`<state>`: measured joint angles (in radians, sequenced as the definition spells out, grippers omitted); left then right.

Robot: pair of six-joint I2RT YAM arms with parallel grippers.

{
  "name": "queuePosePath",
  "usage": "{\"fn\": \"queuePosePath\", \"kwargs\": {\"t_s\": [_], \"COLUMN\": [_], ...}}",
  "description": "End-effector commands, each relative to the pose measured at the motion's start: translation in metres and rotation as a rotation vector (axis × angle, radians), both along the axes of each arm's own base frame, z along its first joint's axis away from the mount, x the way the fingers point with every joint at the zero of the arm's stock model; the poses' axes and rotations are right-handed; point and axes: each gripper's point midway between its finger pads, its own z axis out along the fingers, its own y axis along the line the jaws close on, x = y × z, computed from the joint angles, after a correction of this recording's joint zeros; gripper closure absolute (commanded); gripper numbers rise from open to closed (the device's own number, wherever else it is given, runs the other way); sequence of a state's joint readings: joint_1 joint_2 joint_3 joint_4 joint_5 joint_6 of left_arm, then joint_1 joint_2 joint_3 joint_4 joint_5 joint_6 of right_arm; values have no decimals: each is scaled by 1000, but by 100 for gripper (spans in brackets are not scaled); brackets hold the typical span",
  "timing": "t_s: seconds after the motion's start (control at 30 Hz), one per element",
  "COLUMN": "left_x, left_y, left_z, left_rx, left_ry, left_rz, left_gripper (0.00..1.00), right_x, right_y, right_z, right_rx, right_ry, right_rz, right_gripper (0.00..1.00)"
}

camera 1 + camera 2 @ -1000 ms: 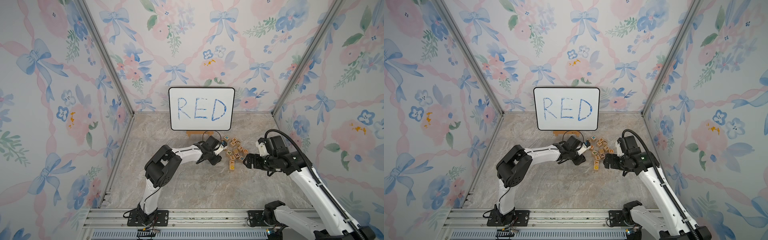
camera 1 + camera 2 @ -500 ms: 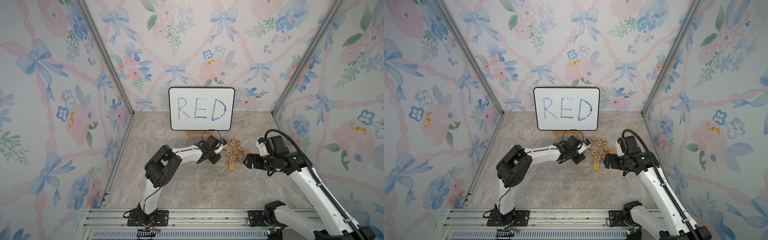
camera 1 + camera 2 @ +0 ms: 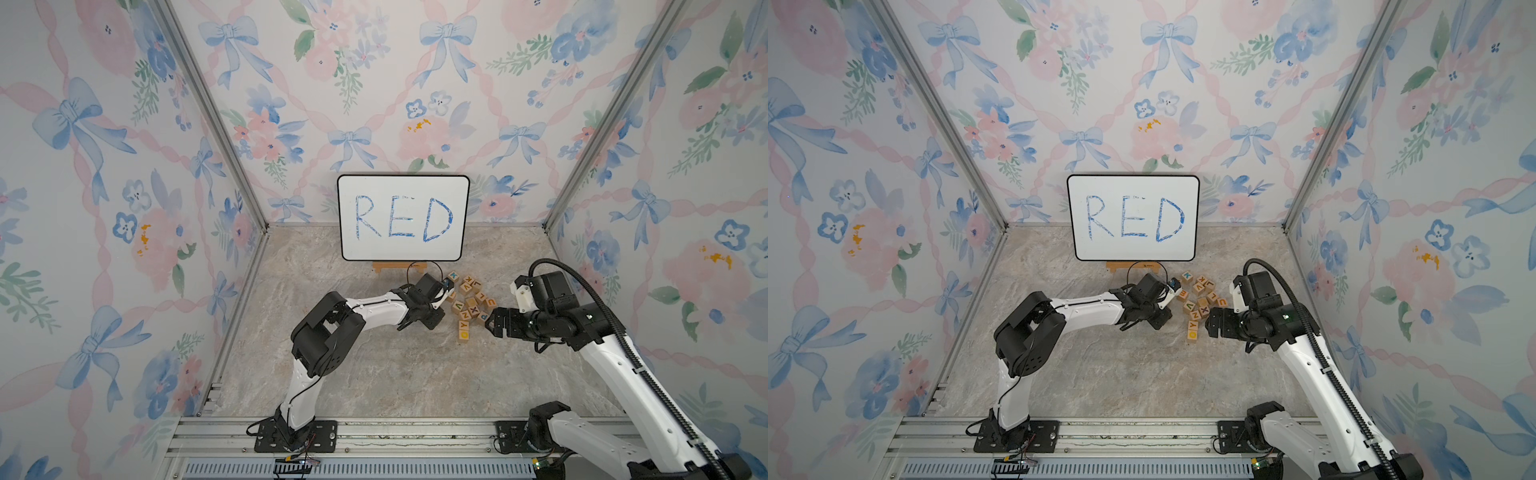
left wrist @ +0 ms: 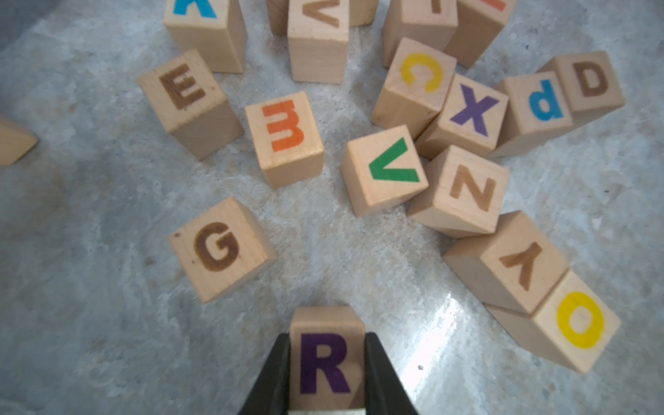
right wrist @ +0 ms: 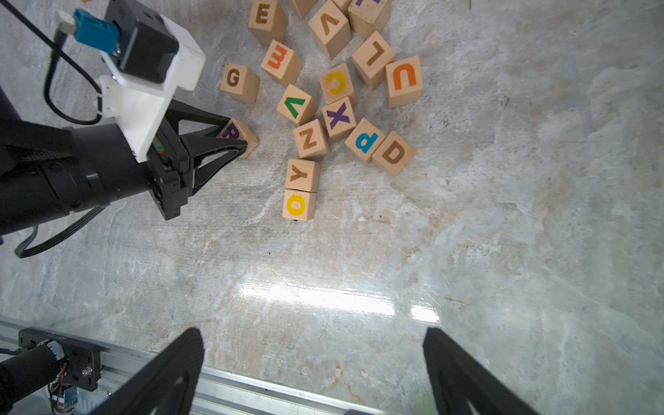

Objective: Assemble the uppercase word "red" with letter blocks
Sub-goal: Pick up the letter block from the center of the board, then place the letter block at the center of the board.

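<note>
Count: grippers 2, whiteboard (image 3: 403, 218) 1 w/ blue "RED" propped at back wall, letter blocks (image 3: 471, 303) at least 16 in loose pile on marbled tabletop (image 5: 503, 251), exact no. unclear as some cut by frame edges or hidden. Far left: left gripper (image 5: 237, 133), black fingers pinched tight on two opposite sides of R block (image 4: 325, 359) – 1 only, pale wood, bold dark-purple capital on upper face, at pile's left fringe, clear of other cubes; resting on tabletop or just lifted, can't tell. Next right: G cube (image 4: 219, 248), 1, brown letter, standing alone. Then E x1: brown E cube (image 4: 185, 90) nearer whiteboard, and orange M block (image 4: 285, 125), orange-red letter a quarter turn off brown E's, free-standing btwn G cube and green V cube (image 4: 393, 165), touching neither. Mid pile packed tight, cubes edge to edge, Y cube (image 5: 301, 174) flush vs yellow O cube (image 5: 296, 204) at front. Right fringe: D block (image 5: 393, 152), 1, brown capital, skewed, one side pressed vs blue P cube (image 5: 366, 142). Far right: right gripper (image 5: 312, 336), fingers spread wide, nothing btwn them, above bare tabletop beside pile.
</note>
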<state>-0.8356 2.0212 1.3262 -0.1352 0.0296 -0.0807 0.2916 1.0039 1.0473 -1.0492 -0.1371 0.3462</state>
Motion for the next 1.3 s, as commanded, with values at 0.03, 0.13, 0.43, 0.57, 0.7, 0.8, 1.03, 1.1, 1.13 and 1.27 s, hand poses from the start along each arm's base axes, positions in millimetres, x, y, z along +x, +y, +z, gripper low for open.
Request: {"fn": "queuePosePath", "kwargs": {"t_s": [0.03, 0.13, 0.43, 0.57, 0.7, 0.8, 1.03, 1.1, 1.13, 1.27], "left_x": [6, 6, 1, -1, -2, -3, -9, -12, -14, -22], "left_y": [12, 24, 60, 77, 95, 111, 146, 157, 162, 182], "left_z": [30, 37, 48, 52, 55, 55, 55, 52, 51, 46], "left_rx": [-39, -37, -1, 11, 13, 16, 16, 21, 24, 33], "left_ry": [-35, -45, -46, -48, -39, -29, -5, 10, 15, 33], "left_rz": [122, 174, 287, 324, 369, 408, 487, 511, 522, 558], "left_gripper": [84, 84, 84, 84, 84, 84, 83, 83, 83, 83], "right_x": [8, 14, 30, 34, 35, 36, 36, 34, 33, 31], "right_y": [16, 25, 65, 86, 105, 118, 142, 150, 153, 167], "right_z": [9, 11, 22, 27, 28, 28, 30, 29, 28, 27], "right_rx": [33, 37, 102, 123, 110, 104, 98, 95, 92, 60], "right_ry": [-25, -41, -96, -125, -131, -132, -152, -155, -158, -192], "right_rz": [62, 89, 181, 224, 273, 298, 329, 340, 345, 361], "right_gripper": [3, 3, 3, 3, 3, 3, 3, 3, 3, 3]}}
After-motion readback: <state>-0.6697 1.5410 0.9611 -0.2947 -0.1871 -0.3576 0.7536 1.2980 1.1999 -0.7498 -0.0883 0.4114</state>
